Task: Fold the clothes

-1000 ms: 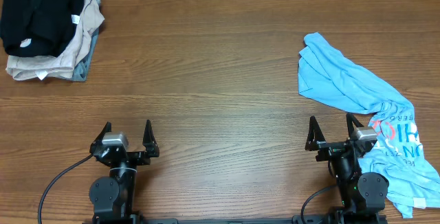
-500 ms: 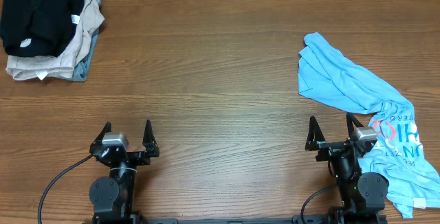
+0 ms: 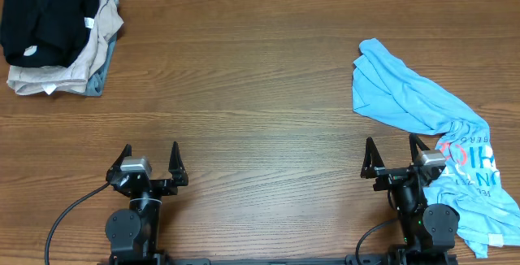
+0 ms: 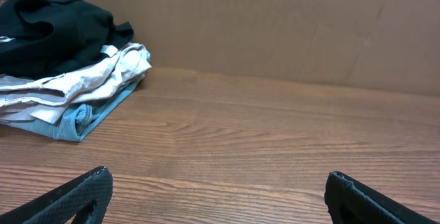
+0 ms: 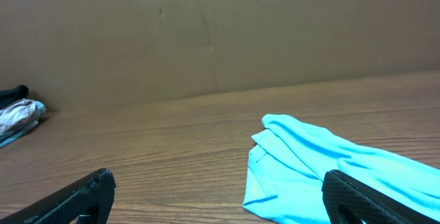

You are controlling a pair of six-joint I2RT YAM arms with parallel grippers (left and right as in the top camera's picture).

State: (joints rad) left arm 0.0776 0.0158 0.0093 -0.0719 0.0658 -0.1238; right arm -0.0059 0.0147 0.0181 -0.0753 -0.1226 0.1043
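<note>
A crumpled light blue T-shirt with printed lettering lies at the right side of the table, running from mid-right to the near right corner; it also shows in the right wrist view. My right gripper is open and empty at the near edge, just left of the shirt's lower part. My left gripper is open and empty at the near left. A pile of folded clothes, black on beige on blue-grey, sits at the far left corner and shows in the left wrist view.
A brown cardboard wall stands along the table's far edge. The wooden table stretches between the pile and the shirt. A black cable runs from the left gripper's wrist.
</note>
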